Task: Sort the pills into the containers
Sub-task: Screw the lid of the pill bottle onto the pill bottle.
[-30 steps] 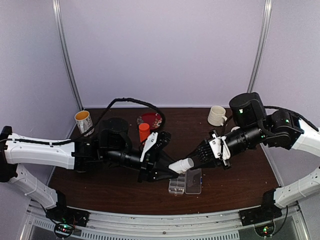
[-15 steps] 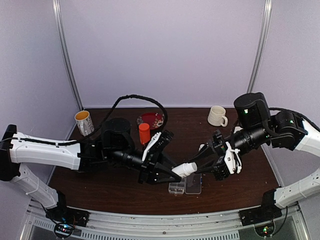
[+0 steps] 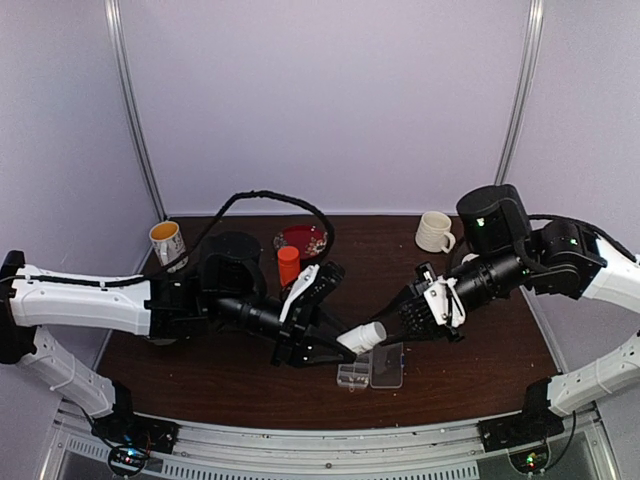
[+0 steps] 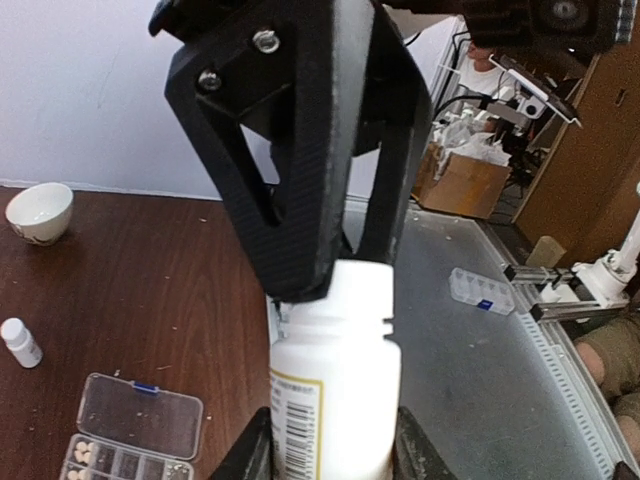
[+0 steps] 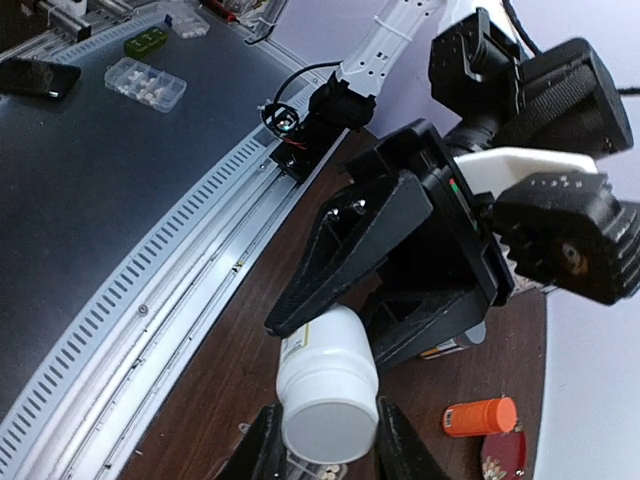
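Presently we note both arms meeting above the near middle of the table (image 3: 210, 375). One white bottle (image 3: 363, 335) is shared between them and held clear of the wood.

Left gripper (image 3: 345, 346): clenched on the bottle's body. In its wrist view the fingers flank the barcode-labelled bottle (image 4: 335, 400) on both sides.

Right gripper (image 3: 390, 325): clamped on the opposite, capped end. In its wrist view the round white end of the bottle (image 5: 327, 405) sits between its two fingers.

From above, the bottle lies tilted, with the capped end toward 2 o'clock.

Organiser box (image 3: 352, 376): flat on the table at 6 o'clock of the bottle, close under it. Its clear lid (image 3: 387, 364) is swung open to the 3 o'clock side.

Pills (image 4: 84, 455): we see a few cream pellets in the end compartments of the organiser box (image 4: 125, 468) in the left wrist view. The other compartments are too dim for us to judge. In the top view the pellets are too small to resolve.

Surroundings:
- An orange bottle (image 3: 288, 265) stands upright at 11 o'clock of the white bottle.
- A red plate (image 3: 303, 240) sits just past the orange bottle, at 1 o'clock of it.
- A white mug (image 3: 433, 231) sits at the far right.
- A second mug (image 3: 168, 245) sits at the far left.
- A small white bottle (image 4: 20, 342) stands upright on the wood, at 11 o'clock of the organiser in the left wrist view.
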